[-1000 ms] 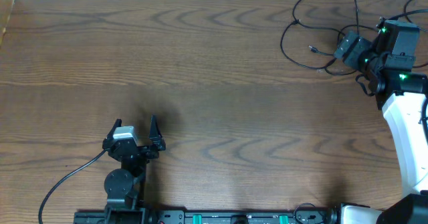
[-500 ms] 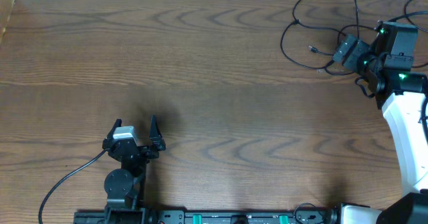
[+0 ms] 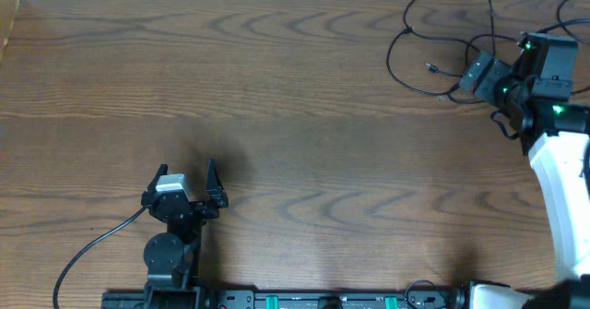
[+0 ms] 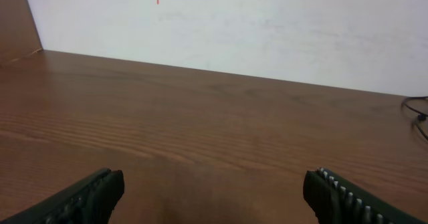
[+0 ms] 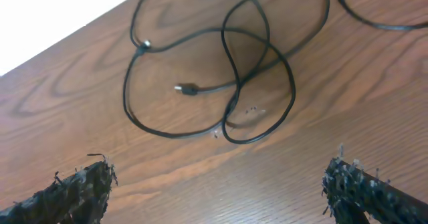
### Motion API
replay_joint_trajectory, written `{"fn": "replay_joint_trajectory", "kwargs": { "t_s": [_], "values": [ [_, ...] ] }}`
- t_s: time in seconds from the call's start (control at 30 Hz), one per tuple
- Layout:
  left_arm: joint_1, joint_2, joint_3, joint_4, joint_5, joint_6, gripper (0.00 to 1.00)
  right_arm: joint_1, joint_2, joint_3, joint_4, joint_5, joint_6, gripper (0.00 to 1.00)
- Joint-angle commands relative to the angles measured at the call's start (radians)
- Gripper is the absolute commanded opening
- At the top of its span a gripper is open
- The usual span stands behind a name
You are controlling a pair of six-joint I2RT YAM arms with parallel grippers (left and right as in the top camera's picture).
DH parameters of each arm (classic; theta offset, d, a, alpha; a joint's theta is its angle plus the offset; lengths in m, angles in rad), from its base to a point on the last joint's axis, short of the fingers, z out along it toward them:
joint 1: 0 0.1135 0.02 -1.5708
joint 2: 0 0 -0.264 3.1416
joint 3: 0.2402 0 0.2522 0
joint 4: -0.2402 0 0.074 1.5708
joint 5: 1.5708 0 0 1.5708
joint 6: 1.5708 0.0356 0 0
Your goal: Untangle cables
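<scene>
The cables (image 3: 388, 60) are seen at the far right corner of the desk (image 3: 277, 88), close to its back edge. They are laid out in several thin black loops that cross over one another. In the right wrist view the loops (image 5: 231, 57) are spread flat on the wood. A small plug (image 5: 182, 88) is seen lying inside them, pointing left. A second small connector (image 5: 145, 45) is seen on the upper left arc of the loops. A further black strand (image 5: 374, 25) is seen curving out of the picture at the upper right; whether it is joined to the others cannot be told.

The right end effector (image 3: 472, 74) is held over the right side of the tangle. It is aimed at the loops, and green lights are lit on the wrist behind it. Its jaws are spread wide, and in its own wrist view the two fingers are seen at opposite lower corners (image 5: 219, 167). Nothing is held between them, and the cables are seen beyond the fingertips without being touched.

The left end effector (image 3: 187, 168) is kept at the near left of the desk, well apart from the cables. Its jaws are likewise spread wide and nothing is gripped (image 4: 215, 180). Bare wood is seen between them, and a white wall (image 4: 234, 30) behind the desk. Only a small piece of black cable (image 4: 418, 110) is caught at the right edge of that view.
</scene>
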State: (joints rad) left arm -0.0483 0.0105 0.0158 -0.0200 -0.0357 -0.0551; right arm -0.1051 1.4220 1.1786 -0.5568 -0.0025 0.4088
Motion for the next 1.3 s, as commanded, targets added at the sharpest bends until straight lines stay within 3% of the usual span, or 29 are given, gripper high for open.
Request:
{"fn": "replay_joint_trajectory", "kwargs": {
  "t_s": [0.0,0.27,0.57,0.8,0.93,1.27],
  "values": [
    [0.003,-0.005,-0.012,-0.05,-0.025,-0.009,0.91,0.002,-0.082,-0.041,0.006,0.029,-0.01,0.99],
    [0.003,-0.005,-0.012,-0.05,-0.025,-0.009,0.91,0.002,-0.246,-0.329,0.223,0.021,-0.013,0.99],
    [0.003,-0.005,-0.012,-0.05,-0.025,-0.009,0.91,0.002,-0.506,-0.824,0.818,-0.051,-0.014,0.99],
    [0.003,-0.005,-0.012,-0.05,-0.025,-0.009,0.91,0.002,-0.639,-1.062,1.079,-0.052,-0.013,0.99],
    [0.003,-0.005,-0.012,-0.05,-0.025,-0.009,0.91,0.008,-0.713,-1.161,1.145,-0.057,-0.013,0.99],
    [0.003,-0.005,-0.012,-0.05,-0.025,-0.009,0.91,0.041,-0.861,-1.173,0.989,-0.024,-0.023,0.99]
  ]
}}
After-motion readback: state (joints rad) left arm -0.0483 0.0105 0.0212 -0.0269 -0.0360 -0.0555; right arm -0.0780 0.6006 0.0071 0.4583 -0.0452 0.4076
